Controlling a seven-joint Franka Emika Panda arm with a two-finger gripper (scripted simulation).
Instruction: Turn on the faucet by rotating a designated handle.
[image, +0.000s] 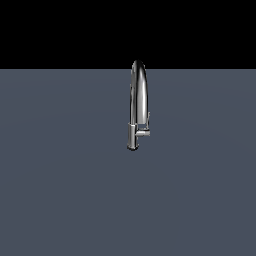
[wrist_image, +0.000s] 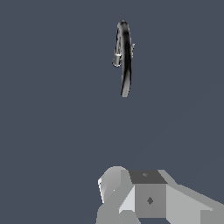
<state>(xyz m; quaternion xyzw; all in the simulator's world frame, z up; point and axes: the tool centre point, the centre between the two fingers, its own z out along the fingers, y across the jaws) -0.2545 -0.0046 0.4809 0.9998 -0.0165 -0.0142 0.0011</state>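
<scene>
Gripper (wrist_image: 131, 197): seen only in the wrist view, as pale grey blocky housing with one darker panel along the lower edge of the frame; the fingertips are not distinguishable, so whether the jaws stand wide or narrow cannot be told. Nothing is held in the visible part. It is not seen in the exterior view.

Faucet (image: 138, 100): one item, shiny chrome, standing upright just right of centre in the exterior view, its base resting on the floor (image: 60, 190). A narrow high arch rises so that its top just crosses the line where the grey floor meets the black background (image: 60, 30). The lower body is a thicker cylinder. In the wrist view the faucet (wrist_image: 124, 57) appears in the upper centre of the frame, well apart from the gripper housing.

Handle (image: 143, 133): short thin chrome stub, projecting sideways from the cylindrical lower body toward the exterior view's right, roughly level. In the wrist view a small bright stub (wrist_image: 117, 60) shows beside the arch; its detail is too small to read.

Floor: flat, uniform slate grey, filling the lower part of the exterior view.
</scene>
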